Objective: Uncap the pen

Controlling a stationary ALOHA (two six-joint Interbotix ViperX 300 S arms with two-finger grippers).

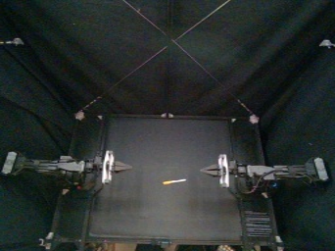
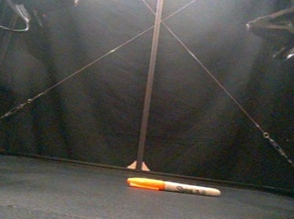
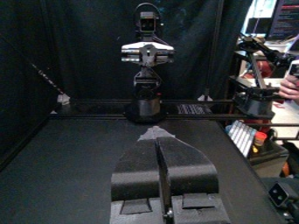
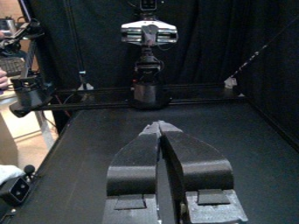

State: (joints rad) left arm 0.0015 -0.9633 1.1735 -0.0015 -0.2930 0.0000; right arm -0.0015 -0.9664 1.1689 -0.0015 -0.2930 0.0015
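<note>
Black jaws of the left gripper [image 3: 156, 131] are pressed together along their whole length, with only a thin line between them, and they hold nothing. The right gripper [image 4: 159, 127] is in the same state: its jaws are closed on each other, empty, and they touch no thing. In the top view both grippers hang over the table [image 1: 157, 211], one at the left side and one at the right side, and their tips point toward each other across the middle. Each wrist view looks along the closed jaws to the other arm at the far side.

The pen [image 2: 174, 186] lies flat on the table between the two grippers, apart from both, and a little nearer to the right one. It is also a little more toward the front edge than the line between the two tips. Its long axis goes almost from left to right across the table. In the top view it is slightly turned, so the left end is a bit closer to the front than the right end. The orange cap [image 2: 148, 183] is on the pen and points to the left, toward the side of the left arm. The pale barrel [image 2: 197, 189], with dark print on it, points to the right.
</note>
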